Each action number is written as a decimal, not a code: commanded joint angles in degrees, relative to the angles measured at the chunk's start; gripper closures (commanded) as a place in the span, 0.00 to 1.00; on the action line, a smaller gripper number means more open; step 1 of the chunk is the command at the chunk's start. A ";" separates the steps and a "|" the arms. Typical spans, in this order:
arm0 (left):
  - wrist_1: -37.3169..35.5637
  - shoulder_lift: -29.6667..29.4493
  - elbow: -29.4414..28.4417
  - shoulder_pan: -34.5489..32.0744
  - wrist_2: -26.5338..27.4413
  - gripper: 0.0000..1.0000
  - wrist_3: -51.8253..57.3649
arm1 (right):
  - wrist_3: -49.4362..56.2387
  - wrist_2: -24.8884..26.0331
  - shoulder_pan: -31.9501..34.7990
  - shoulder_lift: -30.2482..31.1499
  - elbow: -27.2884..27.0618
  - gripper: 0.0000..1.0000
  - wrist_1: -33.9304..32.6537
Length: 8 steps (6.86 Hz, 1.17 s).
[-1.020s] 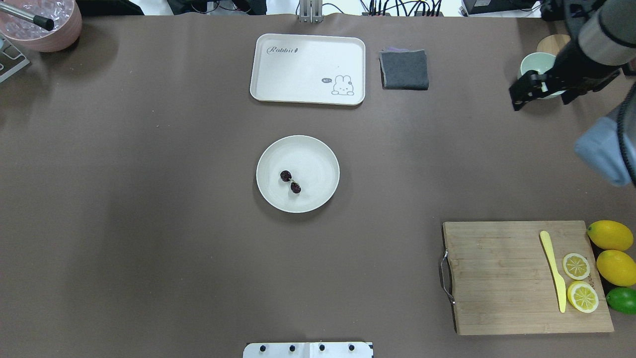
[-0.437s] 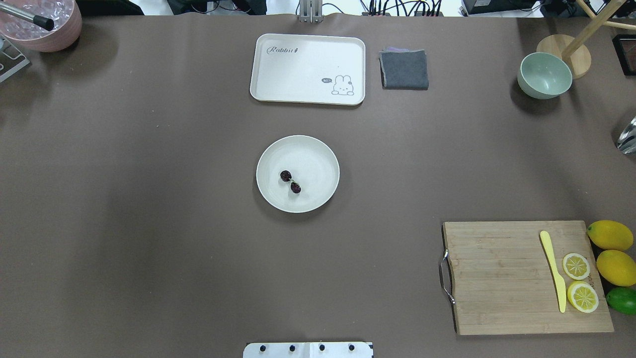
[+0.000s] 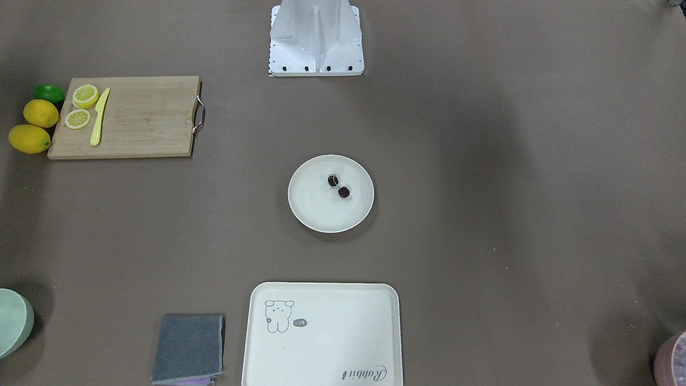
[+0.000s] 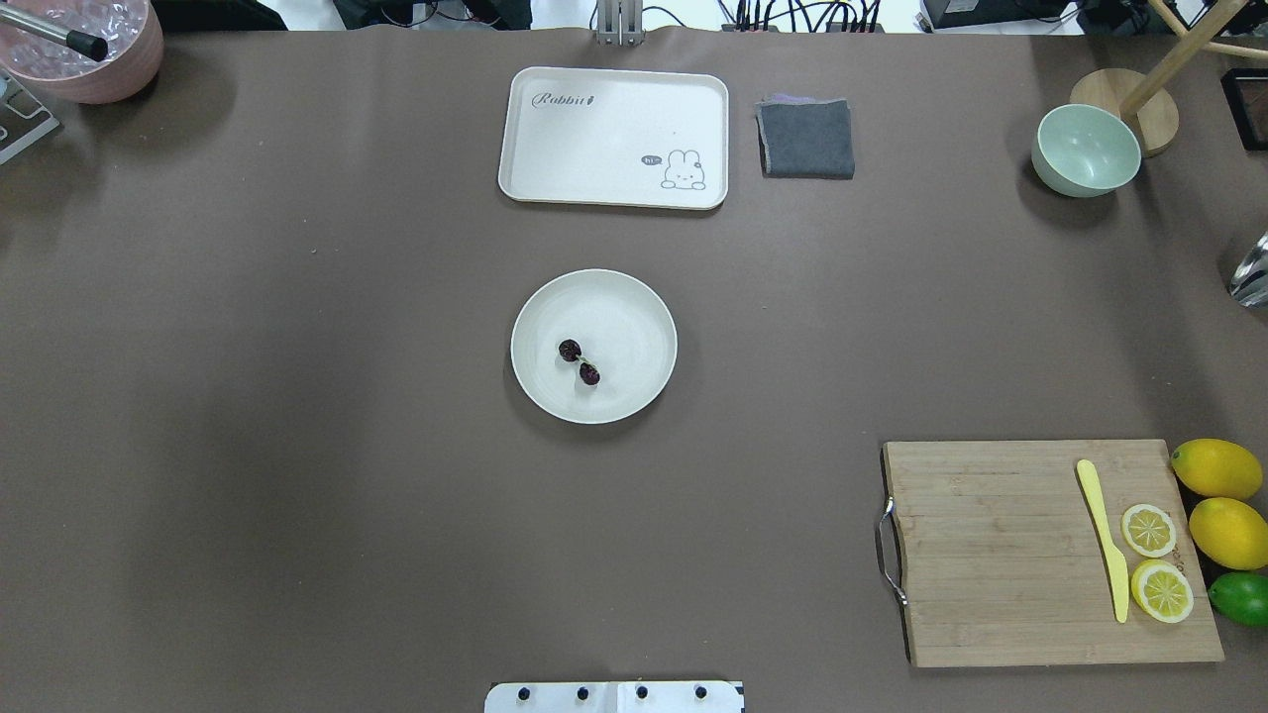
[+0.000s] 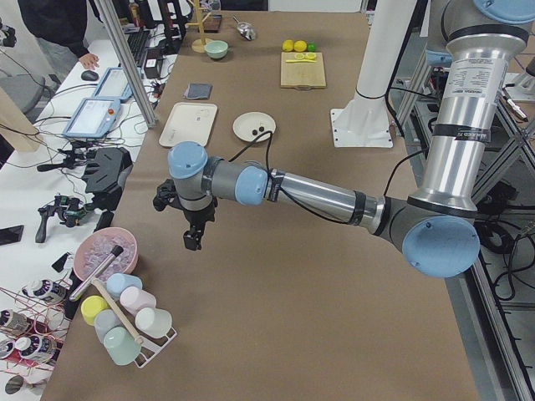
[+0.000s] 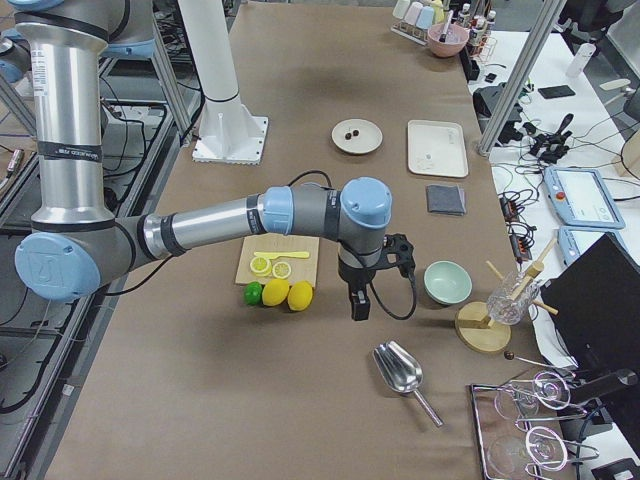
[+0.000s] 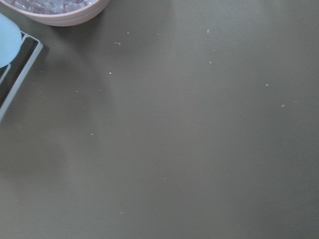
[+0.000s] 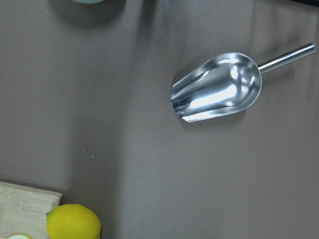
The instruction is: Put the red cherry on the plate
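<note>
Red cherry [image 4: 570, 350] pair lying in the round cream plate [image 4: 634, 322], well apart from both jaws, left jaws beside pink bowl [image 5: 104, 251], right jaws above steel scoop [image 8: 219, 89], both open

Rabbit tray [image 4: 613, 137] at far edge, centre; folded grey cloth [image 4: 806, 139] just beside it. Pale green bowl [image 4: 1085, 151] in far right corner of overhead view, wooden stand [image 4: 1124, 109] just behind. Cutting board [image 4: 1030, 555] near right, yellow knife [image 4: 1105, 540] and two lemon slices [image 4: 1149, 530] lying on it. Two whole lemons [image 4: 1216, 468] and lime [image 4: 1240, 598] on table along its outer edge. Pink bowl [image 4: 84, 50] far left, pastel cup rack [image 5: 125, 322] next to it. Metal scoop [image 8: 217, 89] lying on table.
</note>
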State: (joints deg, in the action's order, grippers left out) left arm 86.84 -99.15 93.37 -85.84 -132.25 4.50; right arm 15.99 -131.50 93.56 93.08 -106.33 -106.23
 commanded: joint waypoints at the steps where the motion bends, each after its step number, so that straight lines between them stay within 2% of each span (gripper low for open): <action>1: 0.17 -3.57 -8.07 -0.21 1.47 0.01 0.51 | 1.85 -0.34 0.74 0.88 -0.11 0.00 -0.02; 4: 1.75 -3.24 -12.16 -0.30 -0.20 0.01 1.47 | 1.85 -2.79 0.66 -1.23 3.39 0.00 0.06; 5: 1.32 -3.42 -10.60 -0.38 -2.47 0.01 1.73 | 2.20 -3.06 0.66 -0.71 2.89 0.00 0.67; 8: 3.94 -1.40 -10.75 -0.56 -3.11 0.01 2.09 | 2.29 -3.07 0.66 -0.10 4.11 0.00 0.94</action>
State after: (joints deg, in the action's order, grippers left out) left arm 89.20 -101.21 82.82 -86.36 -135.21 6.50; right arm 18.20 -134.56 94.22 92.31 -102.61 -105.34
